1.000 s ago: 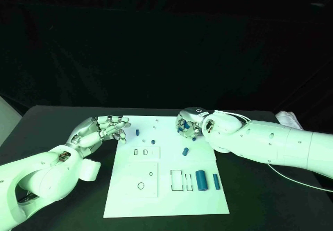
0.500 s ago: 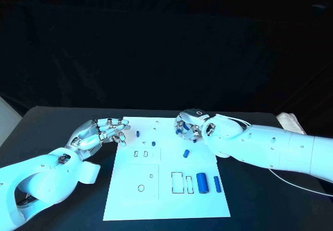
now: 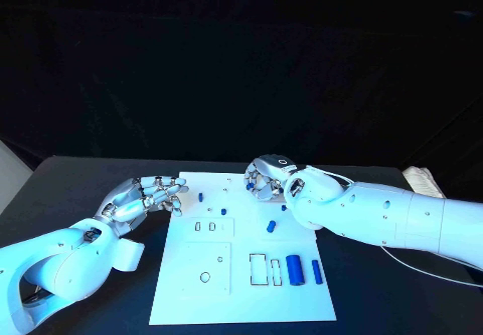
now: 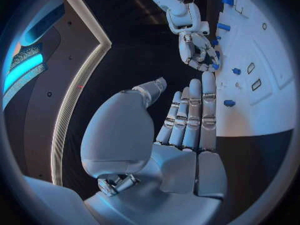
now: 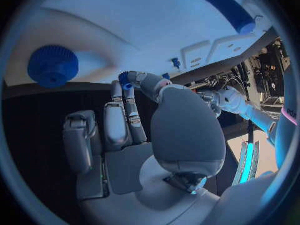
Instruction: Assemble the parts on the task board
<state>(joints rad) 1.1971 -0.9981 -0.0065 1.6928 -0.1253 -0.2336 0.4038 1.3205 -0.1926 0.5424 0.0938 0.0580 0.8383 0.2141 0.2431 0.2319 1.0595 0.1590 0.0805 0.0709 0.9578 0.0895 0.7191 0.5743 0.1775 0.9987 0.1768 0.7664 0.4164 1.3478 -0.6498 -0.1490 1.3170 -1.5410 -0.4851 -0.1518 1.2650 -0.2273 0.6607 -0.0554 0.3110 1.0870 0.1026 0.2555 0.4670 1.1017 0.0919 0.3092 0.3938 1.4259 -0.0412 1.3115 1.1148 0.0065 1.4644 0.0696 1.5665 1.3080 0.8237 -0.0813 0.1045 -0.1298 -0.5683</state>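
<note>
Head view shows the black table (image 3: 91, 181) carrying the white task board (image 3: 241, 293). Left hand (image 3: 149, 197) hovers at the board's edge, fingers apart, holding nothing. Right hand (image 3: 268, 180) pinches a small blue part (image 5: 124, 79) over the board's far end. It looks light, rigid and slippery, best held by its sides.

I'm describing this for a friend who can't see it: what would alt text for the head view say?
Two white robot arms reach over a white task board on a black table. The right hand pinches a small blue part at the board's far edge; the left hand hovers open at its left edge. More blue parts lie on the board.
</note>
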